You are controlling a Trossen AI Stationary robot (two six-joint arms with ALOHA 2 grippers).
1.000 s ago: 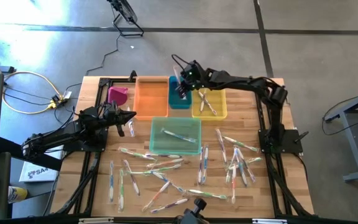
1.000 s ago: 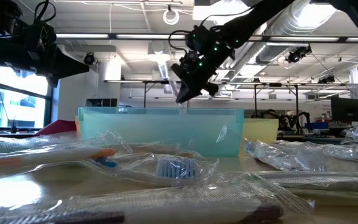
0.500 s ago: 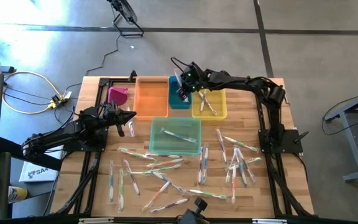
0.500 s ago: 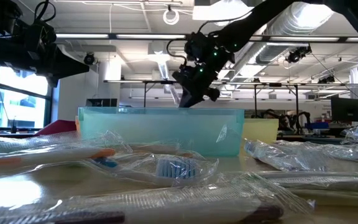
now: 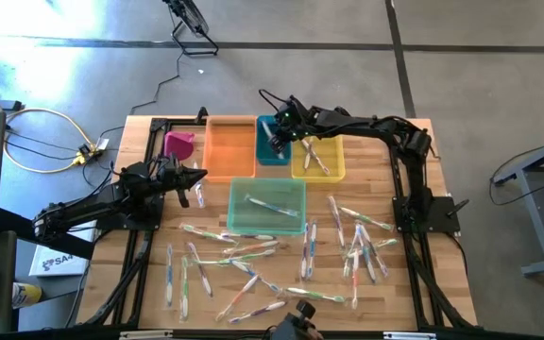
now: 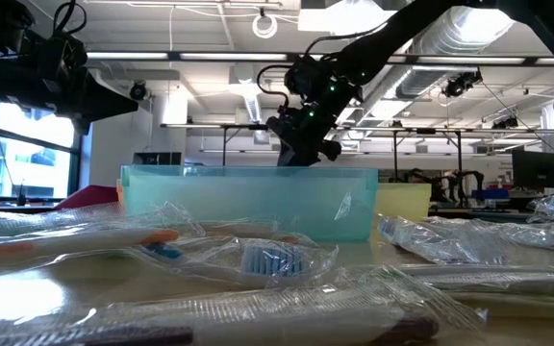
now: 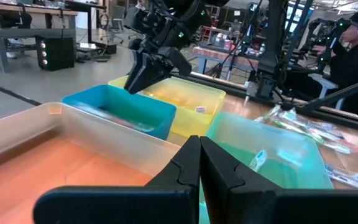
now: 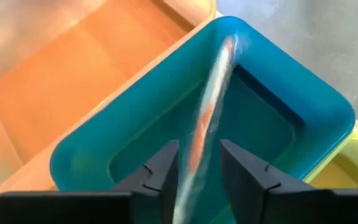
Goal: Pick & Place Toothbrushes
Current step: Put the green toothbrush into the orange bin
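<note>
My right gripper (image 5: 274, 144) (image 8: 197, 149) hangs open over the blue bin (image 5: 261, 157) (image 8: 303, 106) at the table's far side, slanting down into it. A pale toothbrush with an orange accent (image 8: 213, 99) shows blurred between its fingers, running down into the bin. My left gripper (image 5: 199, 178) (image 7: 199, 146) is shut and holds nothing, level near the orange bin (image 5: 229, 146) at the left. Many wrapped toothbrushes (image 5: 253, 274) lie flat on the near half of the table. My right gripper has the blurred toothbrush's handle (image 8: 194, 155) standing between its two parted fingers, which slant down from above over the blue bin. I cannot tell whether either finger touches it.
A teal bin (image 5: 235, 186) with one toothbrush in it stands at mid-table, and a yellow bin (image 5: 336, 172) with some more is right of the blue one. A pink object (image 5: 179, 144) sits at the far left. More toothbrushes (image 5: 362, 241) lie at the right.
My right gripper has tipped a little further down toward the blue bin, its fingers now close above the bin's rim in the low view.
</note>
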